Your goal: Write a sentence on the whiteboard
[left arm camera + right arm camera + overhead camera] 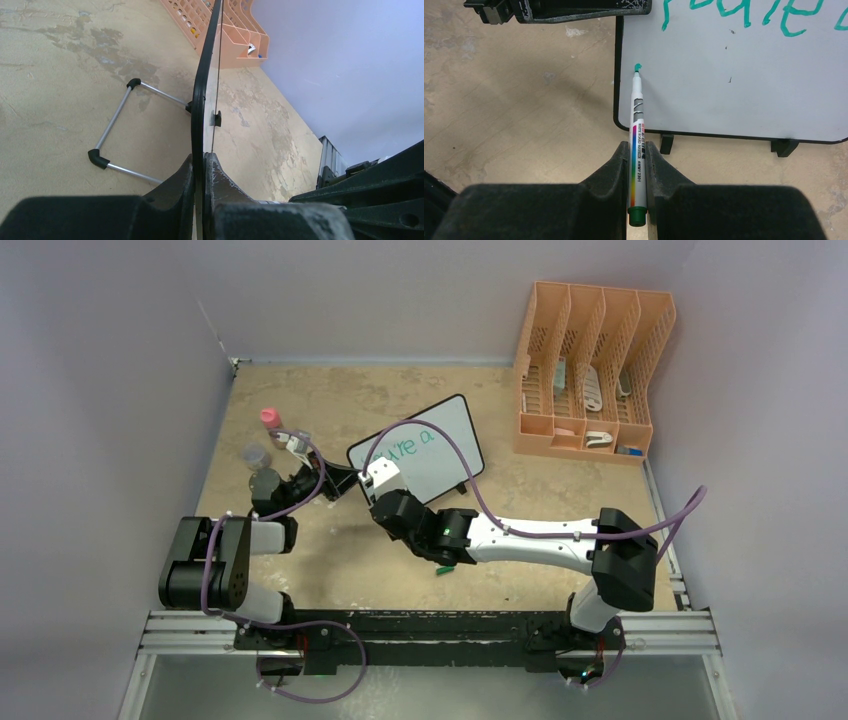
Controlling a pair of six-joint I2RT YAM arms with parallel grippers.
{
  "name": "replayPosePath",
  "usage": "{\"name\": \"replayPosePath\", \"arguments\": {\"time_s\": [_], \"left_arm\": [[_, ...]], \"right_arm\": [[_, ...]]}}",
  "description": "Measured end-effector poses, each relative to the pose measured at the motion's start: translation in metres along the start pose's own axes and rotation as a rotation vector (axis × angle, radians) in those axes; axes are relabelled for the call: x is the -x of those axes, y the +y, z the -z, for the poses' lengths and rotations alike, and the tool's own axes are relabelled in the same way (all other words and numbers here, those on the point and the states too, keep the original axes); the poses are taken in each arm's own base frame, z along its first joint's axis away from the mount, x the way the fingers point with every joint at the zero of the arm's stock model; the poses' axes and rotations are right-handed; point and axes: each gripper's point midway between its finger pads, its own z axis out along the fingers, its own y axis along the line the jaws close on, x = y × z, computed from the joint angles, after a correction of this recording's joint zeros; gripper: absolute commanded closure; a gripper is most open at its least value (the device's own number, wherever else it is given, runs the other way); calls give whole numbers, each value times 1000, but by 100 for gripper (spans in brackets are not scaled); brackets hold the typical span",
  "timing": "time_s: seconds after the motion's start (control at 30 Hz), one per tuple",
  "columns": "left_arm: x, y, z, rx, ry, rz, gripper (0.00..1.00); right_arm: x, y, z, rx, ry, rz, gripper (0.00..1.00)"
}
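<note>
Several small items [592, 390] in orange rack [640, 330] near whiteboard [445, 455].

Bright, even light from above, no glare on the mottled beige tabletop [420, 580]. Soft shadow pools there under the white-and-black right arm [540, 540]. Close up, the black right gripper [638, 147] goes blurry at the lens, the slim white green-tipped marker [636, 115] crisp; the small black-framed whiteboard [734, 90] throws a dim shadow onto the tabletop beside it.

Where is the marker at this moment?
Right wrist view: the green marker is clamped in the right gripper, its tip on the whiteboard beside the left frame edge, below the teal lettering.
</note>
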Motion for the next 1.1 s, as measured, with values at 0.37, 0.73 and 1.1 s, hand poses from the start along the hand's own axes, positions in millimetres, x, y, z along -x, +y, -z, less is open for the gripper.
{"name": "replayPosePath", "arguments": {"time_s": [0.37, 0.73, 1.1], "left_arm": [[0, 0, 0, 1, 0, 0, 100], [0, 0, 0, 1, 1, 0, 100], [0, 0, 0, 1, 1, 0, 100]], "right_arm": [[-9, -2, 0, -7, 23, -1, 100], [-20, -5, 0, -17, 53, 8, 100], [-19, -5, 0, -18, 51, 9, 100]]}}
